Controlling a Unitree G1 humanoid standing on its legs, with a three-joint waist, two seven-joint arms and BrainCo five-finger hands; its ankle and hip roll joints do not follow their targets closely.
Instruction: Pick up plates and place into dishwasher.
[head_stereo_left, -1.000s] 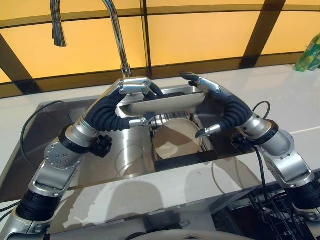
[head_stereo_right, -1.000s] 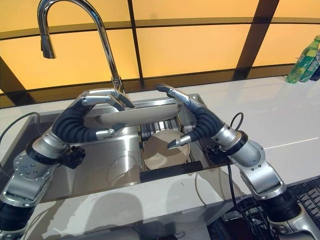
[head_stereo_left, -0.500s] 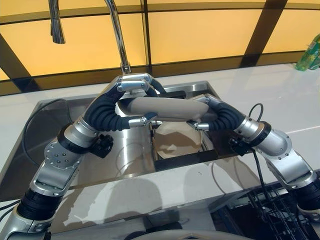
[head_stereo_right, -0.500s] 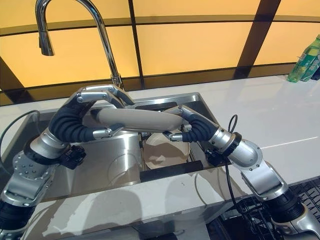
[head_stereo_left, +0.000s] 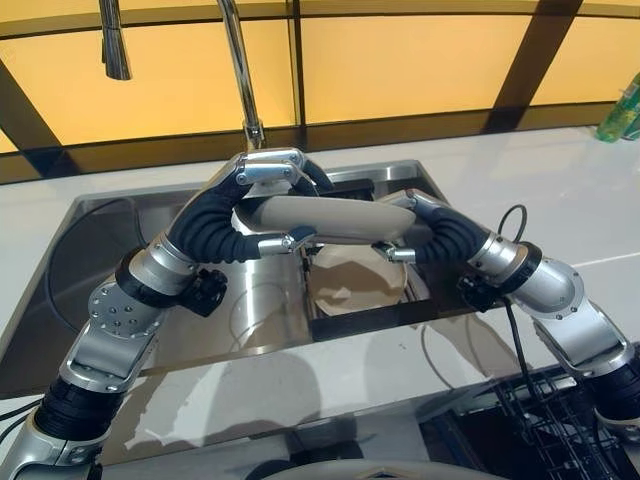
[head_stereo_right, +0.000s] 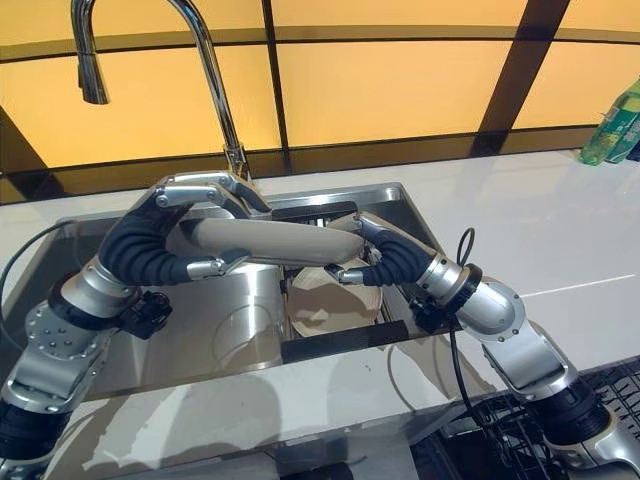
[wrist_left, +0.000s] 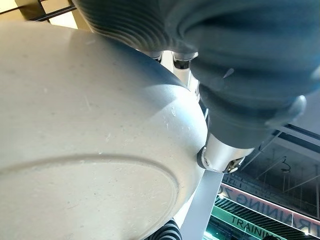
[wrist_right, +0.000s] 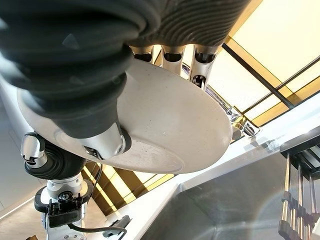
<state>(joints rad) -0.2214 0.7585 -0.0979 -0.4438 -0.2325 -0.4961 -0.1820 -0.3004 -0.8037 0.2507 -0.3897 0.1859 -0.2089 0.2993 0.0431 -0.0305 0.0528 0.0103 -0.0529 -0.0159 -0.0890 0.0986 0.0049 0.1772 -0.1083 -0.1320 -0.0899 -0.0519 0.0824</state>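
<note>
A beige plate (head_stereo_left: 330, 218) hangs tilted above the sink, held at both ends. My left hand (head_stereo_left: 262, 178) grips its left rim, fingers curled over the top and thumb (wrist_left: 220, 155) beneath. My right hand (head_stereo_left: 428, 228) grips the right rim the same way, with fingers (wrist_right: 172, 55) over the edge and the thumb (wrist_right: 107, 145) pressed on the plate's underside (wrist_right: 170, 125). A second beige plate (head_stereo_left: 352, 288) lies below in the sink's rack, partly hidden by the held one.
The steel sink (head_stereo_left: 120, 250) has a tall curved faucet (head_stereo_left: 240, 80) behind the hands. A black bar (head_stereo_left: 362, 318) edges the sink rack. White countertop (head_stereo_left: 560, 190) runs right, with a green bottle (head_stereo_left: 622, 108) at the far end. A dark dishwasher rack (head_stereo_left: 560, 425) sits lower right.
My right hand, spread wide beside the plate a second ago, has closed onto its right rim. The plate's right end has come lower, and the left hand keeps its hold.
</note>
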